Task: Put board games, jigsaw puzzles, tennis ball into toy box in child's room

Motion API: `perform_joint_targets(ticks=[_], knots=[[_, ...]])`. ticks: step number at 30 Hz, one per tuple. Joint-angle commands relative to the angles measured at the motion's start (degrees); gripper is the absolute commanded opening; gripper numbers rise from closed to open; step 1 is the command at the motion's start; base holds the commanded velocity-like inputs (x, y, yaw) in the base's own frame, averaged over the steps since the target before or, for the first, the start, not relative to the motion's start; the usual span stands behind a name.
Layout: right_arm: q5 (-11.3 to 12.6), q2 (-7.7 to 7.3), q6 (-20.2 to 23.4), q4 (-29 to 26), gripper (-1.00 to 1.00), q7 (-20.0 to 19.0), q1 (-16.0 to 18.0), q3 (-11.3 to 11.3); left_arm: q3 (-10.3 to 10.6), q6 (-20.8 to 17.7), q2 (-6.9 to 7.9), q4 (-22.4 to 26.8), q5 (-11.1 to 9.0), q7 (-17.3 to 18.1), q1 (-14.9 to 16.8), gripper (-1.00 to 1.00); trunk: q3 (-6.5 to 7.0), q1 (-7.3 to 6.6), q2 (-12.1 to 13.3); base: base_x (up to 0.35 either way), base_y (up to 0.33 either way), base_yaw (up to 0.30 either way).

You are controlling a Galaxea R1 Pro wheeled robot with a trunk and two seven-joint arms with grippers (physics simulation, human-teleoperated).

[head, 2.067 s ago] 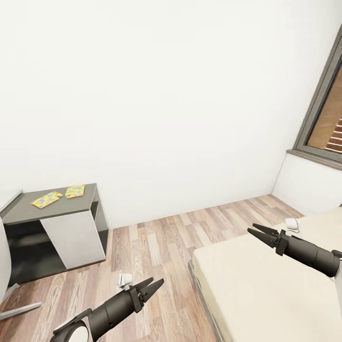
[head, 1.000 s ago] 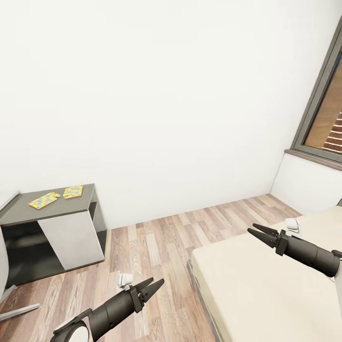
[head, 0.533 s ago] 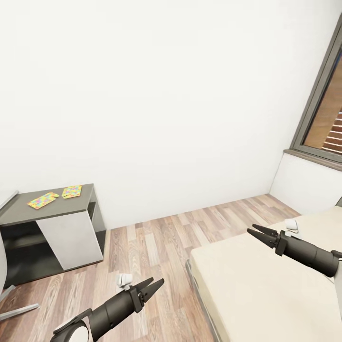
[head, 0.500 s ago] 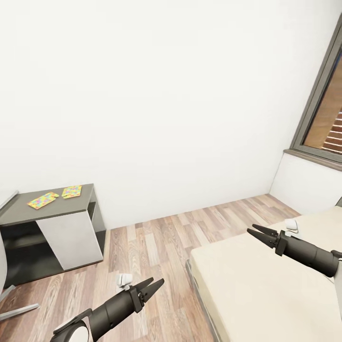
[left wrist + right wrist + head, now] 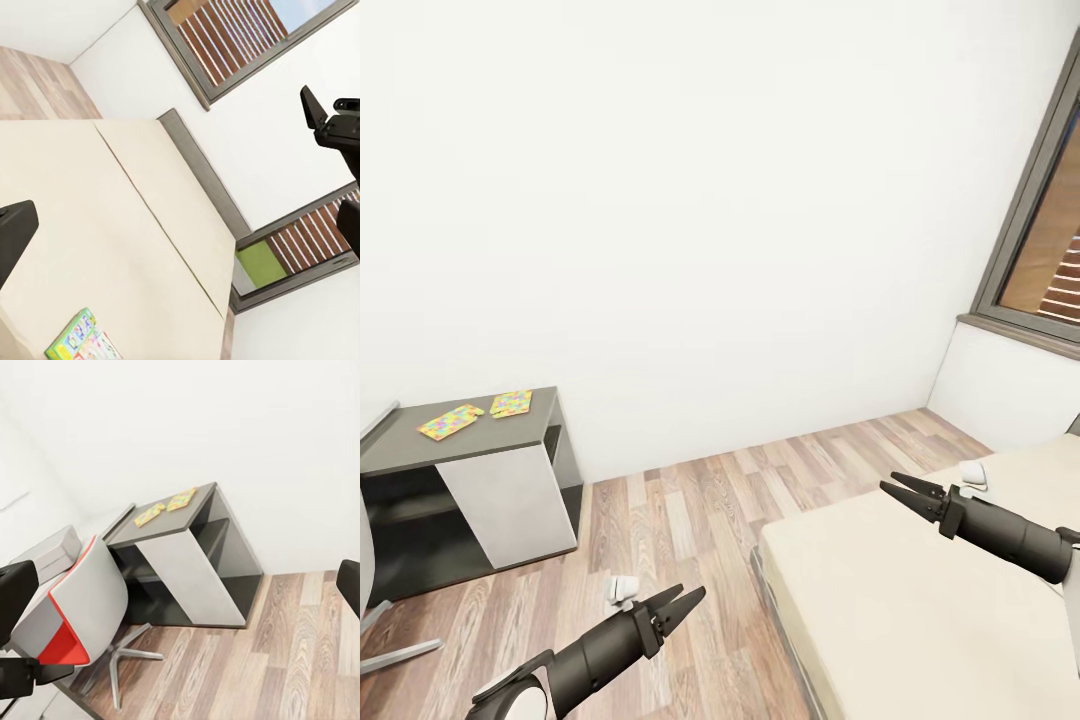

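1. Since two seconds back my whole head view has slid a little, so the dark table (image 5: 470, 440) sits slightly further left and lower in the picture; that is my camera shifting, and both my arms hold the same pose as before.
2. My left gripper (image 5: 682, 604) hangs low over the wooden floor (image 5: 690, 510), its two fingers spread apart and holding nothing.
3. My right gripper (image 5: 908, 491) reaches out over the near corner of the cream bed (image 5: 900, 610), its fingers likewise parted and empty.
4. Two colourful jigsaw puzzles (image 5: 452, 421) lie flat on the table top, side by side near its back edge; my right wrist view shows them there too (image 5: 166, 508).
5. A board game (image 5: 82, 341) lies flat on the bed, seen from my left wrist camera, close to the mattress edge.
6. A grey and red chair (image 5: 79, 604) stands just beside the table in the right wrist view.
7. A small white part is mounted on my left gripper; I cannot tell what it is.
8. A dark-framed window (image 5: 1040, 240) sits in the wall beyond the bed.
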State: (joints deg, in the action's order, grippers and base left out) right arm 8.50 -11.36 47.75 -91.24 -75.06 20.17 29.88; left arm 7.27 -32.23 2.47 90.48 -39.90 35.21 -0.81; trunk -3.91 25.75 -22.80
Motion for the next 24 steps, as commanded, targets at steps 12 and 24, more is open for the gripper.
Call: perform_joint_targets(ticks=[12, 24], knots=[[-0.01, -0.06, -0.22, 0.19, 1.0, 0.12, 0.11, 0.08, -0.04, -0.48, 0.0, 0.03, -0.36, -0.3, 0.02, 1.0, -0.11, 0.04, -0.12, 0.0, 0.0, 0.0], [0.05, -0.08, 0.13, 0.18, 1.0, 0.19, 0.07, 0.21, -0.35, -0.8, 0.05, -0.43, -0.3, -0.38, 0.21, 1.0, -0.11, 0.04, -0.12, 0.0, 0.0, 0.0]])
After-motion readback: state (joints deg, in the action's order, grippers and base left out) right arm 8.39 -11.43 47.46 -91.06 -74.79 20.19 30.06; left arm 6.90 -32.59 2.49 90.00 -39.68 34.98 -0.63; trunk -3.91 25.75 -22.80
